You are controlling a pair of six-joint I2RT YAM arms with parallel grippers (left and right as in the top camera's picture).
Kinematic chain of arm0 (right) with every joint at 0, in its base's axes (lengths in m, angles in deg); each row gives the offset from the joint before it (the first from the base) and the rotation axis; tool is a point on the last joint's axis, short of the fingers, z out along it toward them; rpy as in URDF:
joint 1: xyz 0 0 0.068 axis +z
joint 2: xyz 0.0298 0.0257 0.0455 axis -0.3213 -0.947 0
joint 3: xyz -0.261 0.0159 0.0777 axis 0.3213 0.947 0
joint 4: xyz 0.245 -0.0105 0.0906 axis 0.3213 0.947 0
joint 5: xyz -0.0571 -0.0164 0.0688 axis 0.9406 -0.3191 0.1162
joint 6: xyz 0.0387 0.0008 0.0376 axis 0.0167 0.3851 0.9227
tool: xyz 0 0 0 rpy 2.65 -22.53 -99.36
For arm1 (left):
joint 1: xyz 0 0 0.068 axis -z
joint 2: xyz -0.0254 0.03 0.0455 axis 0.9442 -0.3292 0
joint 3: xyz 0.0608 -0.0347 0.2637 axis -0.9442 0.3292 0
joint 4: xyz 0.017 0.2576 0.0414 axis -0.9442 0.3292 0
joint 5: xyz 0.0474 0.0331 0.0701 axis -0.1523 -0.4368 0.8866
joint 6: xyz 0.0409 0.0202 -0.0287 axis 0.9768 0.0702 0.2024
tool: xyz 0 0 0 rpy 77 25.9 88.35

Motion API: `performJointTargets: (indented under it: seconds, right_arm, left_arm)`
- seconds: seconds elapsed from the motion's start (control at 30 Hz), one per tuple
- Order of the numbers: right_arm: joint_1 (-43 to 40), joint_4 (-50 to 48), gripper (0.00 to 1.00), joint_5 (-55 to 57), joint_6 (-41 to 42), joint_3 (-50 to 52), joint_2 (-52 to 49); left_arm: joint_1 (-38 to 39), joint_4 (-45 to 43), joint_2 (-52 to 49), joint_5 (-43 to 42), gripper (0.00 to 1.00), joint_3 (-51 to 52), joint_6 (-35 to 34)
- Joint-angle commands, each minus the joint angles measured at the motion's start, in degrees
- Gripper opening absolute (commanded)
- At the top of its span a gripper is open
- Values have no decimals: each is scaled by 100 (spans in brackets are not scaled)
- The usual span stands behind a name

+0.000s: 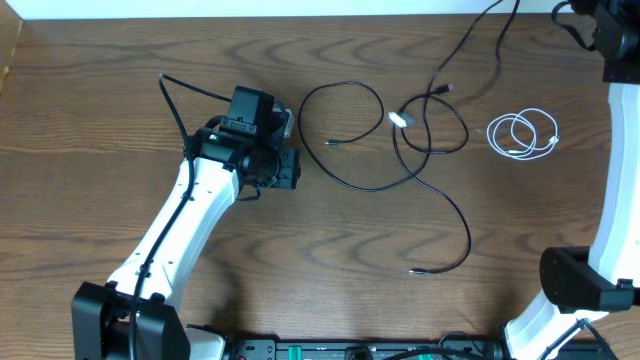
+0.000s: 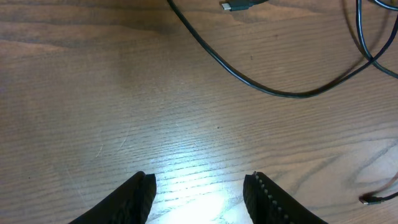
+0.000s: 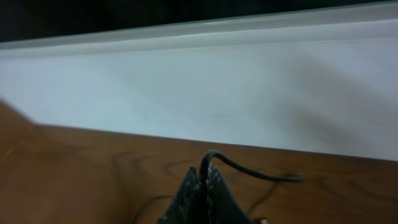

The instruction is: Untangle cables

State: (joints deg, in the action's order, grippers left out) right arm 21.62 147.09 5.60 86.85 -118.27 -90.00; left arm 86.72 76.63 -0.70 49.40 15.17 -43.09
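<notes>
The long black cable lies in loose crossing loops at the table's middle, and one strand runs up off the far edge. The white cable lies coiled apart from it at the right. My left gripper is open and empty, low over bare wood just left of the black loops. In the left wrist view its fingers frame bare table, with the black cable arcing ahead. In the right wrist view my right gripper is shut on a strand of the black cable, held up near the far wall.
A small white plug lies where the black loops cross. One black plug end lies toward the front, and it also shows in the left wrist view. A white wall borders the table's far edge.
</notes>
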Motion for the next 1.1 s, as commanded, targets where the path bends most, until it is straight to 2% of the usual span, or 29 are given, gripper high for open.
performJointTargets:
  seconds: [0.0, 0.27, 0.43, 0.53, 0.6, 0.63, 0.7, 0.8, 0.93, 1.0, 1.07]
  right_arm:
    - [190, -17, 1, -1005, -297, 2, -306]
    - [730, -439, 1, -2470, -402, 2, -1027]
    - [1060, -715, 1, -2247, -402, 2, -1191]
    - [1202, -610, 2, -1740, -402, 4, -1217]
    - [1285, -367, 37, -1357, -407, 7, -1220]
    - [1311, -227, 47, -1187, -431, 11, -1220]
    - [1342, 146, 58, -750, -538, 20, -1220]
    - [1327, 866, 59, 490, -490, 20, -1220]
    - [1233, 1775, 58, 2597, 72, 66, -1228]
    - [1119, 2144, 56, 3362, 433, 111, -1228]
    - [957, 2376, 56, 3613, 726, 181, -1228]
  left_arm:
    - [-17, 2, 114, 55, 51, 26, -50]
    - [-17, 4, 114, 55, 51, 26, -50]
    - [-17, 17, 114, 55, 51, 26, -50]
    - [-17, 15, 114, 55, 51, 26, -50]
    - [-17, 15, 114, 55, 51, 26, -50]
    - [-17, 17, 114, 55, 51, 26, -50]
    - [-17, 15, 114, 55, 51, 26, -50]
    - [-17, 17, 114, 55, 51, 26, -50]
    - [-17, 17, 114, 55, 51, 26, -50]
    - [-17, 20, 114, 55, 51, 26, -50]
    - [-17, 20, 114, 55, 51, 26, -50]
